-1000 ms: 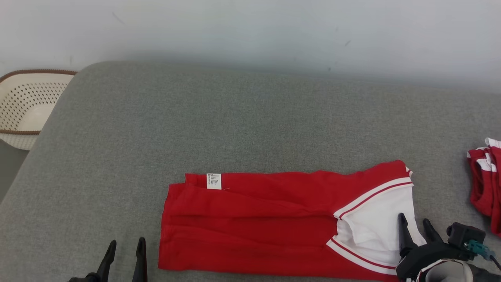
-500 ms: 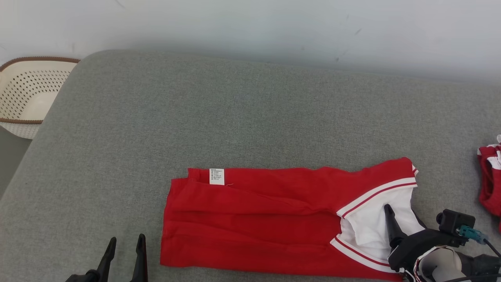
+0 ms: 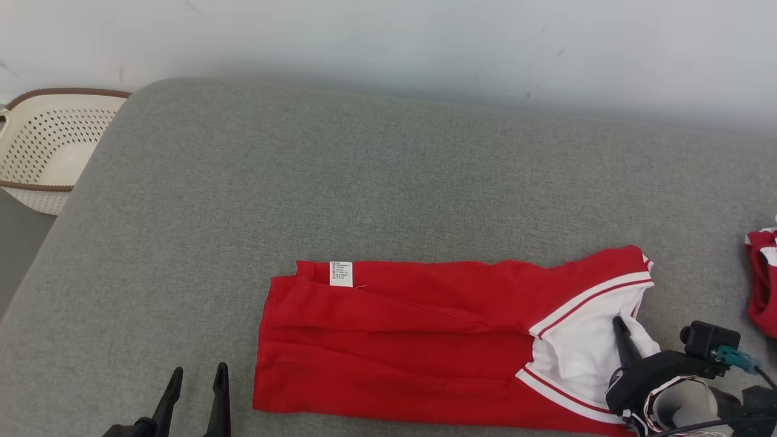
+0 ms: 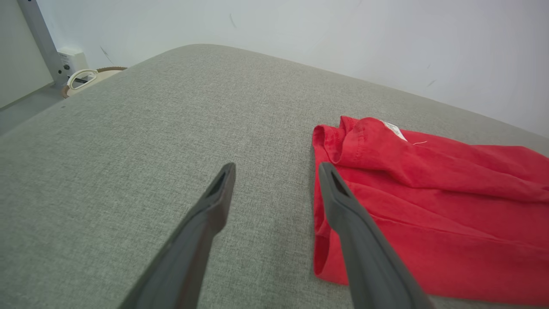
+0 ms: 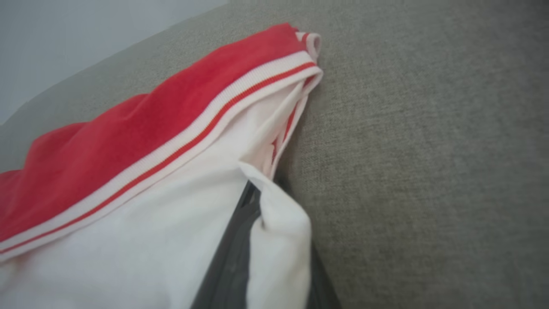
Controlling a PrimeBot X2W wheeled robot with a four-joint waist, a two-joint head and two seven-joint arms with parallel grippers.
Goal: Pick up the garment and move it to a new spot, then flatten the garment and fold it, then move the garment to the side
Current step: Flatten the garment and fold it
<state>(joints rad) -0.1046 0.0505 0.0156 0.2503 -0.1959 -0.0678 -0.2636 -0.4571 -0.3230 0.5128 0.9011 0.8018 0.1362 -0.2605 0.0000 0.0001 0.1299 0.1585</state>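
1. Grey woven fabric covers the wide padded surface in front of you. A pale wall stands behind it, and a cream perforated plastic basket with a brown rim sits off its far left corner.
2. You find the task's thing, the red cloth garment with a white panel and red-striped white trim, on the near part of the surface, from the middle toward the right. It lies as a long flat band, doubled along its length, with a small white care label near its far left corner.
3. Your right gripper is closed on the white panel at the right end of the garment. In the right wrist view the white cloth wraps over one dark finger, so the pinch has cloth in it.
4. Your left gripper stands wide and holds nothing. It hovers over bare grey fabric just beside the garment's left hem.
5. You also see a second red-and-white piece of clothing at the right edge, well apart.
6. I judge that you are still in the flattening step: the white panel is not yet smooth, and the crosswise fold is not yet made.
7. The next move probably calls for laying the pinched white cloth flat at the right end and letting it go, slowly, so the layers under it do not slide. If the band drags, your left gripper can hold the left hem down.
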